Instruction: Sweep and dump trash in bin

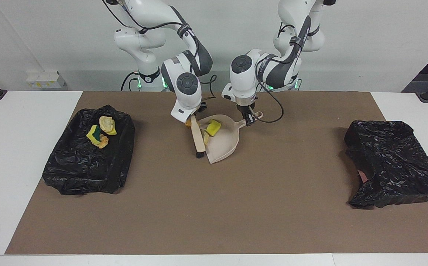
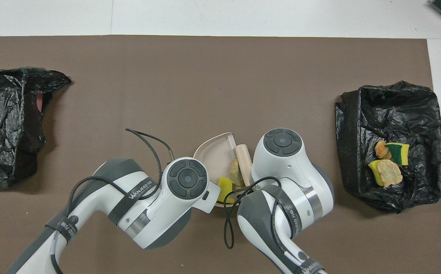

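The sweeping step is in hand, and it looks close to done for this batch. The right end effector [image 1: 192, 117] is gripping the handle of the beige brush [image 1: 198, 137], and the brush is lying along the open mouth of the dustpan [image 1: 225, 145], bristles touching the worktop [image 1: 214, 207] at the pan's lip. The left end effector [image 1: 250, 121] is clenched on the dustpan's handle, bracing the pan flat on the brown mat.

Taking the dustpan as the landmark: a yellow sponge chunk [image 1: 213, 128] is sitting inside it, a pale greenish lump [image 2: 236, 171] is lying inside it right against the brush, and a golden-brown lump [image 1: 188, 123] is showing just at the pan's rim beside the brush handle, whether in or out I cannot tell. The bin holding trash [image 1: 88, 151], a black-lined one, is standing well apart from the dustpan toward the right arm's end, with four more bits [image 1: 101, 133] already lying in it. A second black bag [image 1: 391, 162] is lying well apart from the dustpan toward the left arm's end.

Judging from this, the next move is calling for the brush to clear the mouth, then a level lift of the pan so nothing is rolling out, and a carry to a bin before tipping.
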Controlling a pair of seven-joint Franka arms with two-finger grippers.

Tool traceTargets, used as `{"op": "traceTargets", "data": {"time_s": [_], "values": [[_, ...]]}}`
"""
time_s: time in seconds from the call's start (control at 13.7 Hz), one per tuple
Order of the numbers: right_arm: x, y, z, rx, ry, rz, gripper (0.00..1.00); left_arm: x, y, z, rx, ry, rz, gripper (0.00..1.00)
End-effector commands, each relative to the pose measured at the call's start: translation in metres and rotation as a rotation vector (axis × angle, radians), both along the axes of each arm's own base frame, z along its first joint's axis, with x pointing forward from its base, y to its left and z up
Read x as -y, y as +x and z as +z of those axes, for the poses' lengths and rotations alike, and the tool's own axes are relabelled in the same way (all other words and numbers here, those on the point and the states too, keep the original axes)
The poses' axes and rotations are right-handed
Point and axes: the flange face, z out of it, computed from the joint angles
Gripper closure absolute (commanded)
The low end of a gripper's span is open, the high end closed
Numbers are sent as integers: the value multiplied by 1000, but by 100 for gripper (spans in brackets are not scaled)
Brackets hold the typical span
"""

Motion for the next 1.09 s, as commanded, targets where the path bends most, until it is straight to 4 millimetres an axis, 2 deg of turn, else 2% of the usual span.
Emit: {"op": "traceTargets", "data": {"time_s": [0.0,0.15,0.22,0.36,0.44,0.51,0.73,0.87,1.02], "values": [[-11,2,12,-34,132,-60,100,-11,-7,0,-13,22,9,100],[-11,11,33,-22,137,-85,100,-14,-2,0,-15,18,0,100],[1,14,44,-31,118,-93,100,-15,-2,0,-19,17,-15,100],[47,19,77,-23,76,-149,100,-15,-2,0,-28,16,-57,100],[64,12,75,-33,9,-155,100,-15,-3,1,-28,14,-73,100],[79,5,65,-8,-68,-131,100,-15,-3,1,-34,12,-101,100],[106,-17,40,102,-183,-5,100,-15,-6,0,-42,19,-125,100],[108,-29,22,56,-199,24,100,-12,-10,1,-37,20,-132,100],[96,-43,12,8,-151,21,100,-11,-14,0,-37,25,-138,100]]}}
